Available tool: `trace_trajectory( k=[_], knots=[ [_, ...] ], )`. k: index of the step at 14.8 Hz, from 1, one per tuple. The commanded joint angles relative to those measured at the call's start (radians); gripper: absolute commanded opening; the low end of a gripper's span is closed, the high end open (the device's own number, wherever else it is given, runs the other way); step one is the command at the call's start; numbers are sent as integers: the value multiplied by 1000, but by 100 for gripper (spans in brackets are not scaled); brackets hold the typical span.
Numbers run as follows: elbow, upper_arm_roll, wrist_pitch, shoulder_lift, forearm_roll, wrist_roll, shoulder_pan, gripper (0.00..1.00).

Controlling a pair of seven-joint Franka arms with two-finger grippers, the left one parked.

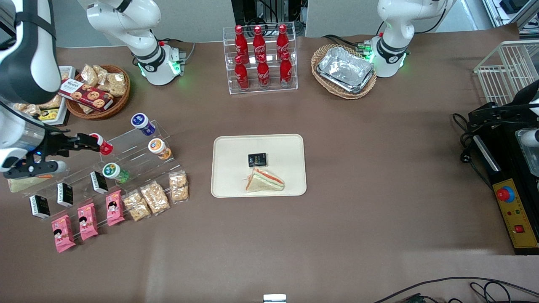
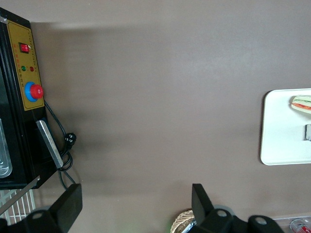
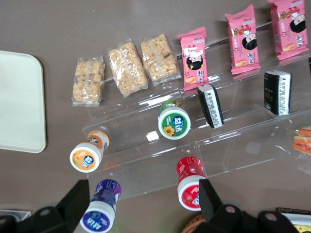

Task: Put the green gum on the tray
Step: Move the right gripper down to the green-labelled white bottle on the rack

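Pink snack packets [image 1: 87, 221] nearest camera, at clear stepped stand's foot. Green gum [image 1: 114, 172] lying on stand's lower step (white lid up), well apart from tray [image 1: 227, 168]. Tool [image 3: 141, 204] above stand, fingers spread wide, holding nothing.

The tray [image 3: 19, 102] is cut off at the frame edge; print on the green gum [image 3: 174, 121] lid below the gripper [image 3: 141, 206] is unreadable.
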Motion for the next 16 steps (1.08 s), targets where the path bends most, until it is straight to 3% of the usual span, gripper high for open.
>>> trace_trajectory(
  k=[1, 8, 16],
  knots=[
    [-103, -1, 86, -35, -14, -18, 6, 100],
    [-333, -8, 378, -70, -19, -114, -36, 100],
    [-436, -7, 551, -50, -40, -122, -36, 100]
  ],
)
